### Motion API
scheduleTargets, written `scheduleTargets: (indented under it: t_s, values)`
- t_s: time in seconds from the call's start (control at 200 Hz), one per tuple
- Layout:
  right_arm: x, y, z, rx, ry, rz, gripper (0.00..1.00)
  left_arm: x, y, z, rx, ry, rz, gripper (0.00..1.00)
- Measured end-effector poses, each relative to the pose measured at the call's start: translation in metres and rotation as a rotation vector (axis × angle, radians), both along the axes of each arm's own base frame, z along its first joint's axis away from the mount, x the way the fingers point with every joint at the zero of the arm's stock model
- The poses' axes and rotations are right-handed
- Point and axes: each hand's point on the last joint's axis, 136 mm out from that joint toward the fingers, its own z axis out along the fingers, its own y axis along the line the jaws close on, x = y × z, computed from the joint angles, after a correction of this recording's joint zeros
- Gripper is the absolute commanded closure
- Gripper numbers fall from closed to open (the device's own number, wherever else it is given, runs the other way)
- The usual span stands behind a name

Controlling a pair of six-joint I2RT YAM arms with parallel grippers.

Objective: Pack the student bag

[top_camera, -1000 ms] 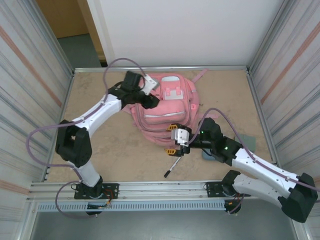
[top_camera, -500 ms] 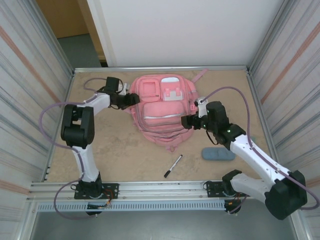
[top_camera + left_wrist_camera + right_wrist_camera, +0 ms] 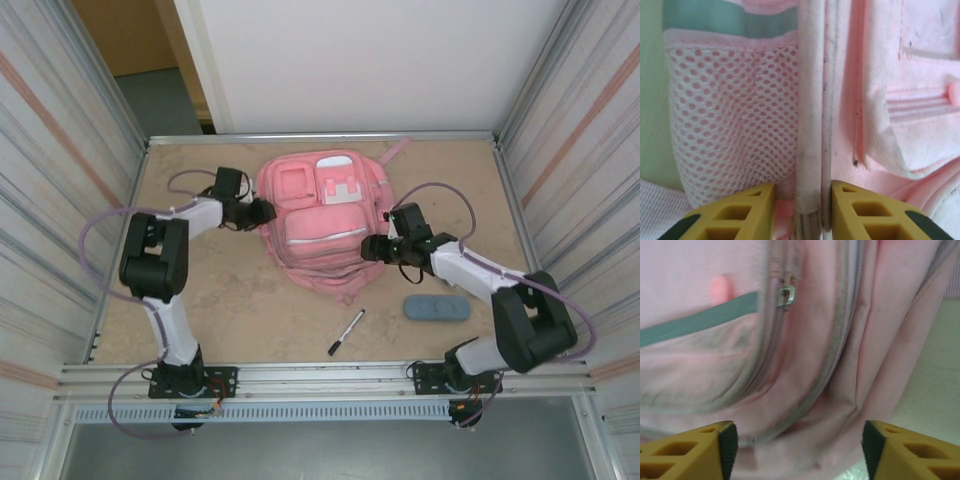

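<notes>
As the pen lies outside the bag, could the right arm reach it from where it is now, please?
Probably yes: the pen lies on bare table near the right gripper, which is open against the student bag, with nothing between them.

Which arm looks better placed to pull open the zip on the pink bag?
Probably the right. The right gripper is open, facing the student bag with a zip pull just ahead; the left gripper is closing on pale trim beside the mesh pocket.
</notes>
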Motion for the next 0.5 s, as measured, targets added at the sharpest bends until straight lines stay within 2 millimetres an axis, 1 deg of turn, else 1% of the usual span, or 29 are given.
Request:
scheduleTargets:
  t_s: [0.05, 0.095, 0.135, 0.215, 0.316, 0.386, 0.496]
  values:
    - [0.007, 0.001, -0.007, 0.003, 0.027, 0.001, 0.48, -0.02, 0.004, 0.0, 0.005, 0.005, 0.012, 0.69]
    - [0.014, 0.002, -0.012, 0.008, 0.045, -0.003, 0.48, -0.037, 0.006, -0.001, 0.011, 0.015, 0.016, 0.72]
    - [0.022, 0.004, -0.013, 0.016, 0.046, -0.008, 0.48, -0.049, 0.009, -0.003, 0.015, 0.026, 0.02, 0.74]
    - [0.042, 0.008, -0.011, 0.027, 0.033, -0.016, 0.48, -0.071, 0.01, -0.007, 0.03, 0.028, 0.022, 0.74]
    - [0.07, 0.012, -0.01, 0.031, 0.006, -0.018, 0.47, -0.101, 0.005, -0.008, 0.033, 0.013, 0.018, 0.67]
    - [0.09, 0.018, -0.009, 0.041, -0.011, -0.009, 0.46, -0.125, 0.0, -0.007, 0.03, 0.016, 0.003, 0.56]
    - [0.117, 0.035, -0.005, 0.09, -0.042, 0.027, 0.44, -0.158, -0.003, 0.001, 0.021, 0.029, -0.007, 0.52]
